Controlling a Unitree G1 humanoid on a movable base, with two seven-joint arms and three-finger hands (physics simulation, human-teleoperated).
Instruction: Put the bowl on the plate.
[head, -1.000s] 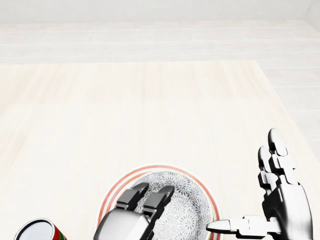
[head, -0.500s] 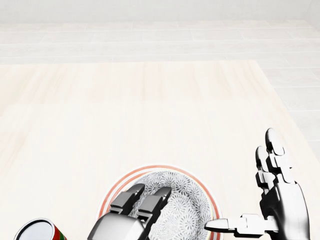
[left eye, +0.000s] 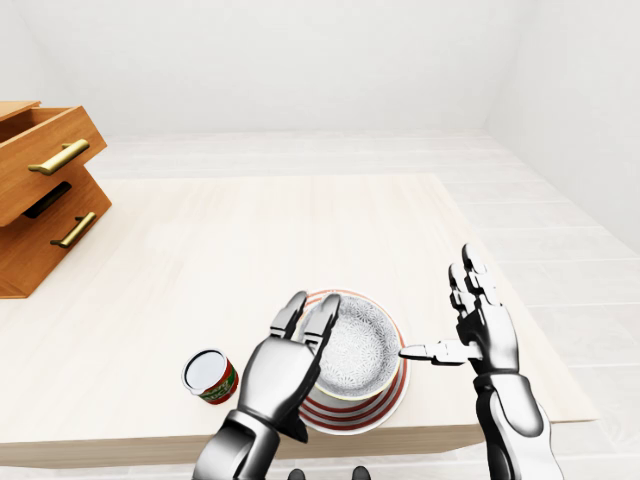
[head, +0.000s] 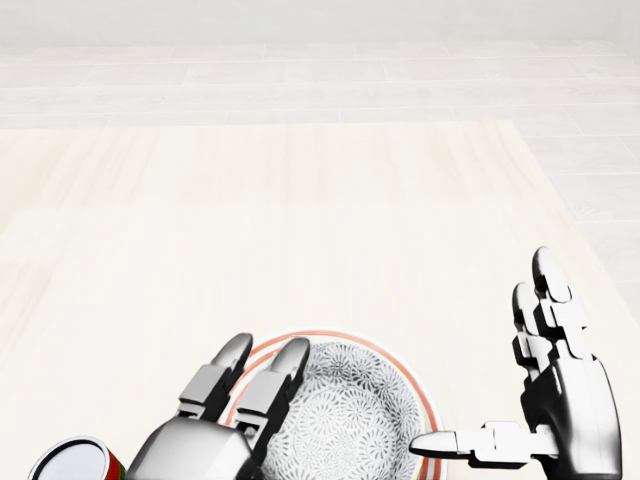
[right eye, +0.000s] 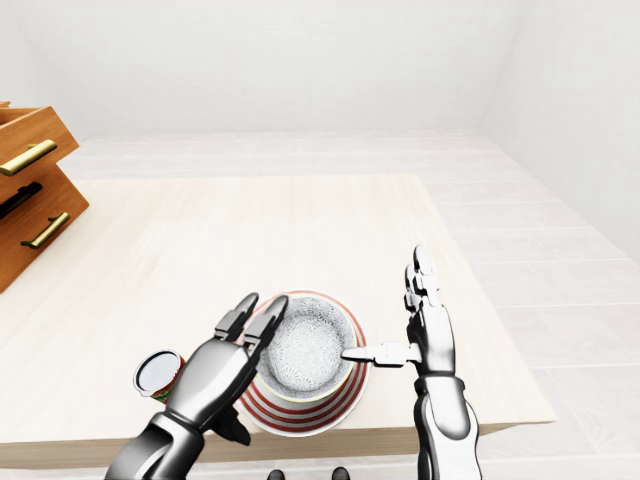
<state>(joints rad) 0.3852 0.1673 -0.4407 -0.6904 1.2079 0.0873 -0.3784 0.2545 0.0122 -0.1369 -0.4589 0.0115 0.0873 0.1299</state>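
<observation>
- The robot's left hand (left eye: 285, 370) is nearest, coming in at the bottom of the left-eye view. Its fingers are stretched out and open, lying along the left side of the bowl and gripping nothing. Whether they touch the rim cannot be told.
- The right hand (left eye: 485, 335) stands to the right of the bowl, also open. Its fingers point up and its thumb points sideways at the bowl's right rim, close to it but holding nothing.
- Left of the left hand, near the table's near edge, stands a small red and green can with a white top (left eye: 210, 376), apart from the plate.
- The round white bowl with a fine grey pattern (left eye: 358, 348) sits upright on the white plate with red rings (left eye: 382, 400). The plate's striped rim shows around the bowl on the near and right sides.
- Judged from this, the placing looks done: the bowl rests on the plate and neither hand grips it. What seems left is to draw both hands clear and see that the bowl sits steady.
- The pale wooden table (left eye: 260, 230) runs on bare to its far edge.
- At the far left, a brown wooden drawer unit with brass handles (left eye: 45, 190) sits on the table, its top drawer pulled out.
</observation>
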